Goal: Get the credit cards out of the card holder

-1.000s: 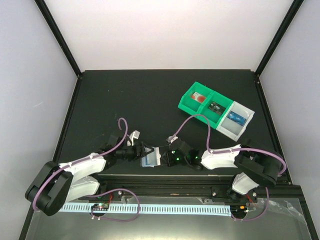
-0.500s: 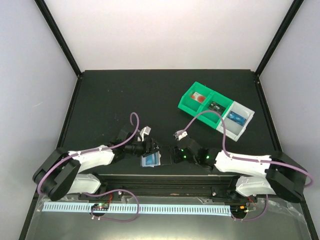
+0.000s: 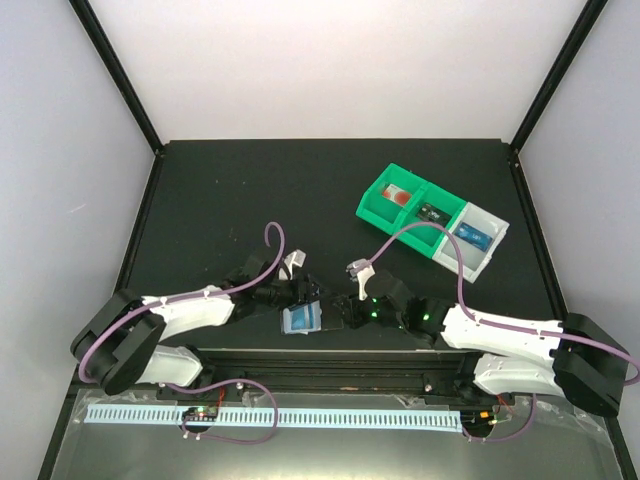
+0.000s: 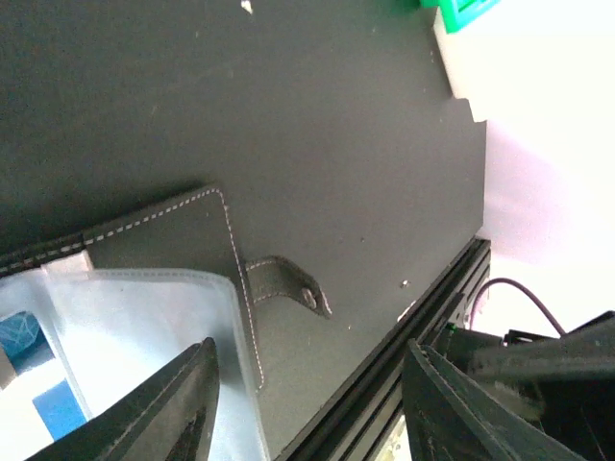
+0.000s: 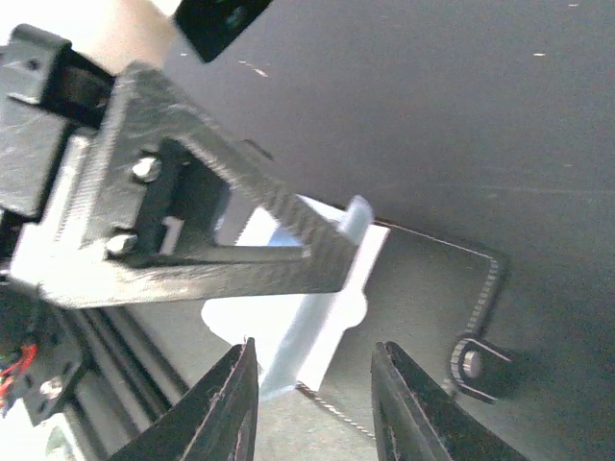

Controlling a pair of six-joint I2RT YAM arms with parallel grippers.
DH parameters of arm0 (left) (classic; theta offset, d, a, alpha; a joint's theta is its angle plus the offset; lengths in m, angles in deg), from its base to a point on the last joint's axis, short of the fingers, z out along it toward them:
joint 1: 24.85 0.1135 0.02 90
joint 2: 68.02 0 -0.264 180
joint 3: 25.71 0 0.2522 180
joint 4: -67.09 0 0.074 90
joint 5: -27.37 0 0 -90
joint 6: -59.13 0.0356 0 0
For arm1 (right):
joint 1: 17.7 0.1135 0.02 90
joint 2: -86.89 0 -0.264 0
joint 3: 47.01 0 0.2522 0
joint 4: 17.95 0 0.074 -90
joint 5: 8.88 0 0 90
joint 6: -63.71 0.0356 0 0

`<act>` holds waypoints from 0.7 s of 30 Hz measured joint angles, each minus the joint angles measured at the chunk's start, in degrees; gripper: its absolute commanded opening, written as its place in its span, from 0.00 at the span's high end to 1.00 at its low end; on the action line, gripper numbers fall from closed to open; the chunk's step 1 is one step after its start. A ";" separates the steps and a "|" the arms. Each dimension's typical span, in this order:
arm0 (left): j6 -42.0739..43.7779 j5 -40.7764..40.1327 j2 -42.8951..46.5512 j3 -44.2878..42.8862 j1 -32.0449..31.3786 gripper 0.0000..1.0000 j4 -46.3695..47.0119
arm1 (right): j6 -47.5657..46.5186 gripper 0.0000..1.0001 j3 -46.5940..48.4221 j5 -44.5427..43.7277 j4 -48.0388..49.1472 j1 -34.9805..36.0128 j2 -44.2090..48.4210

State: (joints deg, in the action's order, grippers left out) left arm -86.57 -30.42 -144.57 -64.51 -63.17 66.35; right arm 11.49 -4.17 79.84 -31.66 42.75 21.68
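Top external: thin pale blue-grey folding card holder with dark stitched edge [image 3: 303, 320] lying open near front edge of black table [image 3: 300, 200], between arms. left gripper [image 4: 307, 408], jaws apart, hovering over cover, likely steadying. right gripper [image 5: 312, 403], jaws apart, hovering by dark cover's right edge, likely reaching bright-blue flat plastic credit cards [image 4: 58, 411] sitting inside.

The table [image 4: 288, 115] is matt black with fine pale specks. The card holder [image 4: 173, 240] has a dark, leather-like cover, matt and finely grained, edged with pale stitching. Its strap [image 4: 274, 279] carries a dull metal snap [image 4: 307, 298]. The inner sleeve [image 4: 144, 327] is soft translucent plastic with a slight gloss. The credit card [image 4: 58, 408], at lower left, is smooth bright-blue plastic. The jaws of the left gripper [image 4: 317, 403] are black ridged plastic. The tray [image 3: 390, 226] is smooth green and pale plastic.
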 measured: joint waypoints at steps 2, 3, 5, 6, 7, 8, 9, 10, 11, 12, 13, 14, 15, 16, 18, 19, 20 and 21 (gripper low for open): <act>0.20 -1.01 0.48 -0.44 -0.04 0.49 -0.57 | 0.07 0.65 -0.02 1.84 1.18 0.00 0.02; 0.24 -1.38 0.46 -0.66 -0.09 0.50 -0.81 | 0.15 0.65 -0.04 2.58 1.77 0.00 0.02; 0.46 -1.62 -0.24 -1.44 -0.37 0.50 -1.25 | 0.26 0.64 -0.26 3.85 2.64 0.00 0.31; 0.59 -1.62 -1.14 -2.19 -0.72 0.50 -1.42 | 0.26 0.64 -0.52 4.55 2.91 0.00 0.70; 0.63 -1.60 -2.19 -2.97 -1.03 0.50 -1.44 | 0.26 0.64 -0.76 4.85 2.99 0.00 1.22; 0.66 -1.55 -3.15 -3.58 -1.31 0.51 -1.31 | 0.26 0.64 -0.98 5.14 3.04 0.00 1.68; 0.66 -1.53 -4.09 -4.15 -1.57 0.52 -1.16 | 0.26 0.64 -1.14 5.33 3.02 0.00 2.08; 0.66 -1.42 -4.87 -4.61 -1.73 0.53 -1.03 | 0.26 0.64 -1.22 5.53 3.06 0.00 2.32; 0.68 -1.27 -5.79 -5.09 -1.90 0.54 -0.83 | 0.26 0.64 -1.27 5.99 3.19 0.00 2.40; 0.70 -1.16 -6.40 -5.38 -1.95 0.55 -0.72 | 0.28 0.64 -1.27 6.43 3.43 0.00 2.36; 0.70 -1.09 -6.80 -5.60 -1.95 0.56 -0.72 | 0.26 0.64 -1.29 7.13 3.85 0.00 2.19; 0.76 -1.05 -7.02 -5.70 -1.92 0.56 -0.68 | 0.26 0.64 -1.29 7.82 4.33 0.00 1.88; 0.79 -1.05 -7.06 -5.73 -1.92 0.56 -0.63 | 0.26 0.64 -1.27 8.79 5.03 0.00 1.33; 0.81 -1.05 -7.04 -5.77 -1.92 0.56 -0.70 | 0.22 0.65 -1.25 9.55 5.53 0.07 0.61; 0.96 -1.11 -6.93 -6.08 -1.84 0.56 -1.14 | 0.09 0.67 -1.09 11.06 6.25 0.28 -1.33; 1.20 -1.20 -6.67 -6.51 -1.70 0.56 -1.88 | 0.00 0.68 -0.94 11.76 6.40 0.37 -2.45; 1.57 -1.38 -6.21 -6.93 -1.40 0.56 -2.58 | -0.13 0.69 -0.76 12.37 6.54 0.52 -3.58; 1.90 -1.53 -5.64 -7.32 -1.16 0.56 -3.21 | -0.28 0.70 -0.50 12.94 6.62 0.66 -4.70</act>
State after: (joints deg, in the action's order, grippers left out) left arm -84.67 -31.95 -150.21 -71.83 -64.33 63.13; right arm 11.20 -4.67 92.78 -25.04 43.40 16.98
